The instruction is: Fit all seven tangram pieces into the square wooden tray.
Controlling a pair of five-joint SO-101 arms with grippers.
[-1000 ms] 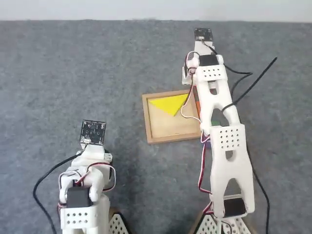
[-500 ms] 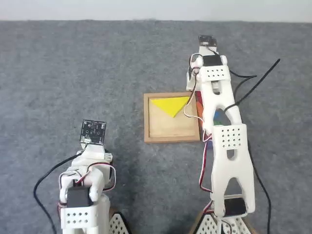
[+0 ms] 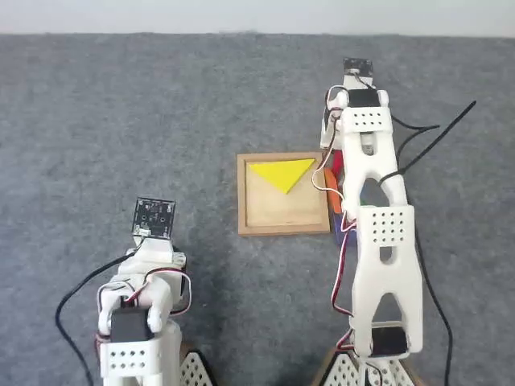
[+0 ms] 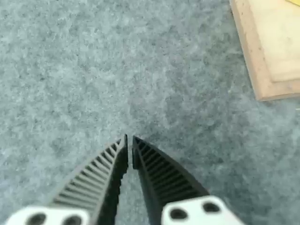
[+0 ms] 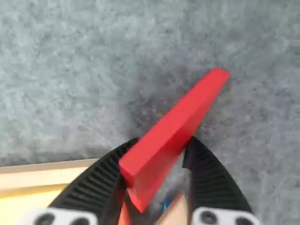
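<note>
Right tool (image 5: 154, 164): I saw it clamped on the red piece (image 5: 178, 126), just beside the tray (image 3: 242, 193).
Left tool (image 4: 130, 143): tips together, over the bench (image 4: 70, 70).
Worry: I thought the piece might catch the tray's rim and slip out.

Bright red piece (image 5: 173, 133), yellow triangle (image 3: 283, 173), pale wooden tray (image 3: 282, 230) (mottled grey carpet (image 3: 121, 104) underneath)

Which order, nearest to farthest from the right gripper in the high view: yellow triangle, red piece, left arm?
1. red piece, clamped in the right gripper.
2. yellow triangle, inside the wooden tray alongside.
3. left arm, far off on the other side.
</note>
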